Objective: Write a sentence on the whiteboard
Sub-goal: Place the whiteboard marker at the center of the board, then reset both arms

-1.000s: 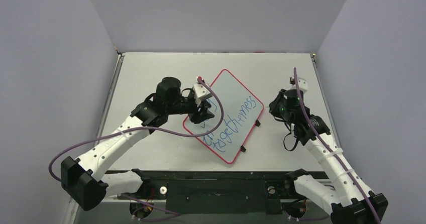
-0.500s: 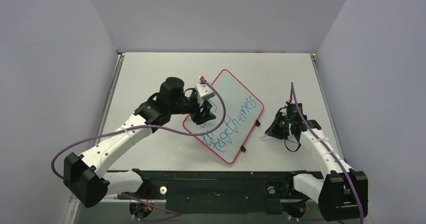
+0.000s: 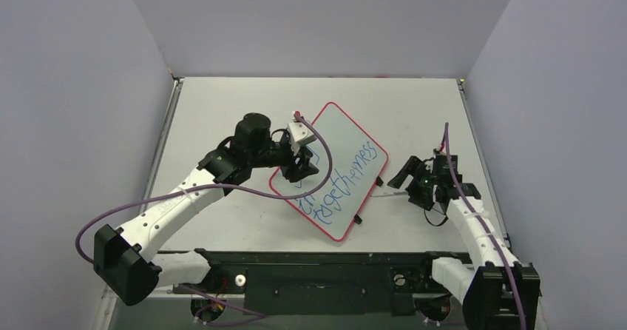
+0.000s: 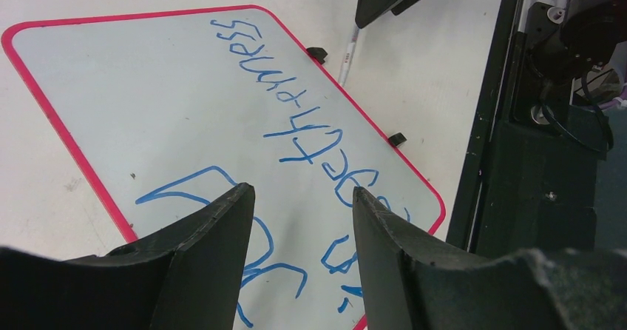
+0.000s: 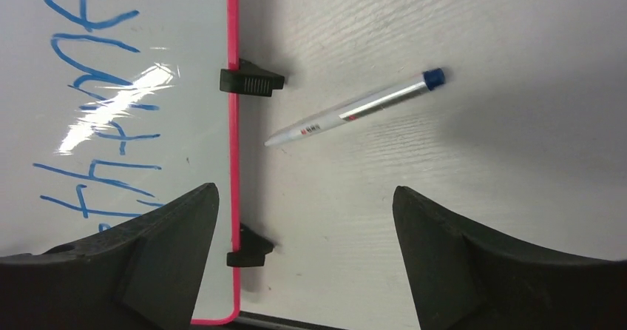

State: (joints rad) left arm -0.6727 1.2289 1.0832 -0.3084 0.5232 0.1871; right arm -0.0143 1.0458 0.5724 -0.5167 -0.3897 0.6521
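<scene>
Grey walls enclose a pale table (image 3: 222, 108), and on it the whiteboard (image 3: 344, 134) lies flat near the middle, turned so that one corner points toward the arm bases. Blue handwriting already covers much of the whiteboard; one long word reads "togetherness", while the other line is partly hidden beneath the left gripper (image 4: 303, 189). The writing step therefore appears complete or nearly so (whether the sentence is whole cannot be confirmed from these views). That left gripper sits over the whiteboard's left part, its jaws partly spread with nothing between them; the fingers are well above the surface. The right gripper (image 5: 303, 189) hangs low over bare table just beside the whiteboard's right edge, jaws spread wide and holding nothing. A pen (image 5: 355, 108) lies free on the table ahead of those jaws, one end close to the red frame. Two small black feet (image 5: 251, 80) project from that same edge.
</scene>
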